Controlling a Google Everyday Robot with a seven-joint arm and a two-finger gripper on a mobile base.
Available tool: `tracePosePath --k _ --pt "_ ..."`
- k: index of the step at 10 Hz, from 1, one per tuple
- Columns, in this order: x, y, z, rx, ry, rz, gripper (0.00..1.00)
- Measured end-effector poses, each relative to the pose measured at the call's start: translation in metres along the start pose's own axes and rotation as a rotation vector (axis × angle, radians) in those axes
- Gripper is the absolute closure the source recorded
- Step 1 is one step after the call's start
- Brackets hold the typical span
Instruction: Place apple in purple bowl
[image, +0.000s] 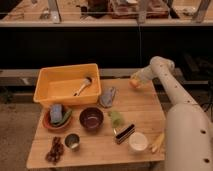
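Apple (134, 84): small, round, orange with a warm blush, up at the table's far right edge. There's just the one.
Apple vs gripper: it sits right at the gripper (136, 78) tip, touching or as good as, tucked just under the pale end of the arm (172, 90).
Gripper state: cannot tell whether it holds the apple or only meets it; the two blur into one blob.
Arm: smooth white tube, reaching in from the right and bending back toward the table's rear edge.
Purple bowl (92, 119): round, dark maroon, glossy darker inside, mid-table toward the front, well apart from the apple.
Bowls, counted: three. There's the purple one, an orange-brown bowl (50, 123) to its left holding a blue sponge (56, 112), and a small white bowl (137, 141) front right.
Pear (116, 117): pale green, lumpy, just beside the purple bowl on its right.
Bin (45, 82): one yellow rectangular plastic bin at rear left, with a light-handled utensil (84, 86) lying in it.
Cup (72, 141): one small metal cup, in front of the bowls.
Banana (157, 142): long and yellow, at the front right edge beside the white bowl.
Table (147, 107): light wooden planks, grain visible.
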Motion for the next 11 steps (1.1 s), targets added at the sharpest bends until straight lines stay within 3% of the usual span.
tracePosePath --k 3,5,8,11 --pt "-0.035 -0.013 -0.074 0.073 -0.115 -0.056 0.67" --pt "-0.076 -0.006 -0.112 0.109 -0.253 -0.098 0.67" --pt "-0.159 0.001 -0.143 0.143 -0.437 -0.211 0.67" --pt "-0.235 0.007 -0.156 0.149 -0.561 -0.306 0.67"
